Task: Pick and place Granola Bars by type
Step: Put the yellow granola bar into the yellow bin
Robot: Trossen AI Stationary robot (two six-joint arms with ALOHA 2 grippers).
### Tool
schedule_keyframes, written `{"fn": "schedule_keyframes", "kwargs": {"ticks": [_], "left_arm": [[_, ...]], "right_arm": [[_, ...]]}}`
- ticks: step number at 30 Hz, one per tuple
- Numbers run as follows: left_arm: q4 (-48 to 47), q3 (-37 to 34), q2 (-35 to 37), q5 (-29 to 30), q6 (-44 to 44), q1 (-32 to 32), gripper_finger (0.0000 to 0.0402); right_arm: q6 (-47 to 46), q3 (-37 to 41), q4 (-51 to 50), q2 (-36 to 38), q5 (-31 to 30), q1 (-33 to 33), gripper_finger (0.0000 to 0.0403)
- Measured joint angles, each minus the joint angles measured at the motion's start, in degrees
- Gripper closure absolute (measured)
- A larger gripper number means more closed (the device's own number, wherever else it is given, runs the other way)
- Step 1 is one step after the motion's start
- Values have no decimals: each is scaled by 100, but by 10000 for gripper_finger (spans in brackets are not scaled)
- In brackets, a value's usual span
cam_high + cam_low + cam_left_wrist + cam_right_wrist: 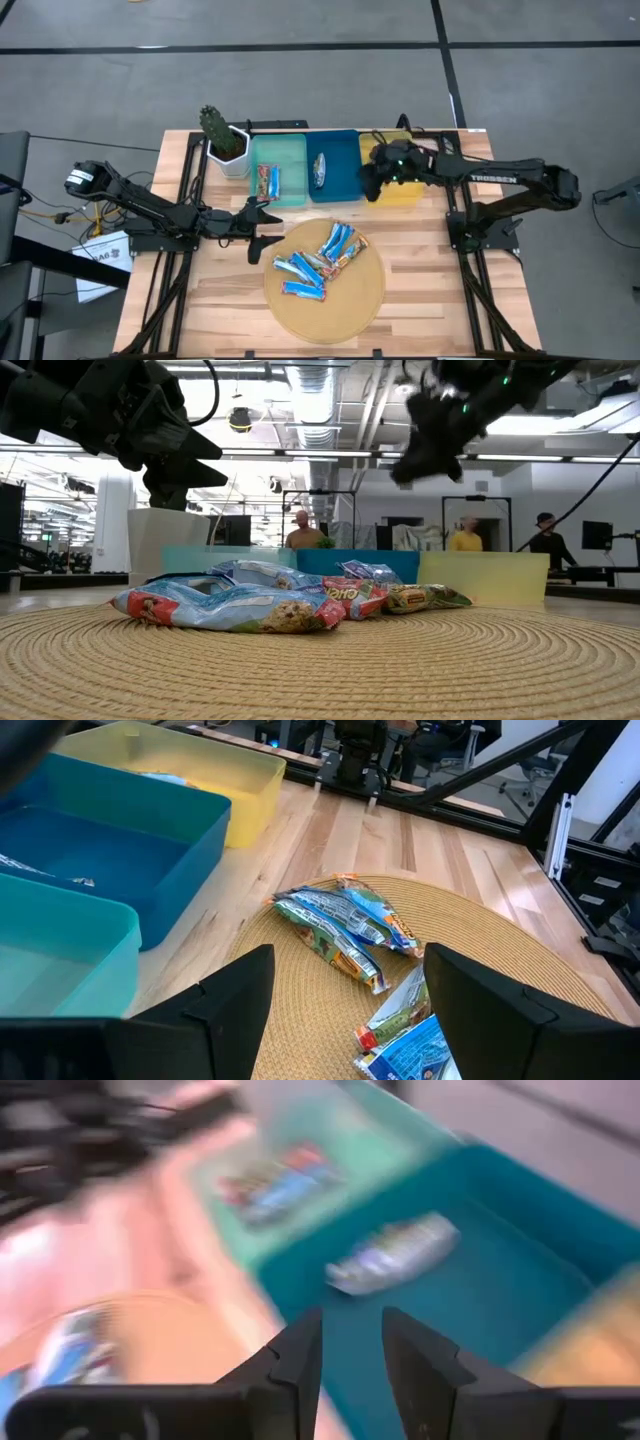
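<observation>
Three trays are sitting side by side across the upper middle of the high view on the wooden table [420, 300]: a teal tray [277, 170] holding one red-brown and one blue bar [271, 182], a blue tray [335, 166] holding one silver-blue bar [319, 169], and a yellow tray [400, 180] whose contents are being hidden by the arm above it. Below them, at lower centre of that frame, a round woven mat [325, 285] is carrying the remaining Granola Bars [318, 262], a loose heap of mostly blue-white wrappers with a few red or orange ones mixed in, some overlapping. A potted cactus [222, 135] is standing just left of the teal tray. The right claw [372, 183] is hovering at the boundary between the blue and yellow trays, its fingers [300, 1355] showing only a narrow gap in the right wrist view and gripping nothing, with the silver-blue bar lying beneath and ahead of it. The left claw [268, 228] is hanging just left of the mat, near the teal tray's lower edge, its fingers [235, 990] spread wide apart and empty, touching nothing. In the low view, people are standing in the room far behind the table.
</observation>
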State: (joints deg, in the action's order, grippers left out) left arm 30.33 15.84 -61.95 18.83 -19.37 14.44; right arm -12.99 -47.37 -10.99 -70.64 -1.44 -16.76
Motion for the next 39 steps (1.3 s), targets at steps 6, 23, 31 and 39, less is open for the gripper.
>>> {"fn": "schedule_keyframes", "kwargs": {"ticks": [6, 23, 31, 39], "left_arm": [[2, 0, 2, 0, -89, 0, 152], [2, 0, 0, 0, -96, 0, 152], [36, 2, 0, 0, -99, 0, 152], [27, 2, 0, 0, -140, 0, 152]], "right_arm": [[1051, 0, 706, 329, 329, 863, 305], [1610, -2, 1436, 525, 441, 2198, 305], [2208, 0, 1187, -56, 92, 2627, 284], [2207, 7, 461, -600, -181, 2968, 201]]}}
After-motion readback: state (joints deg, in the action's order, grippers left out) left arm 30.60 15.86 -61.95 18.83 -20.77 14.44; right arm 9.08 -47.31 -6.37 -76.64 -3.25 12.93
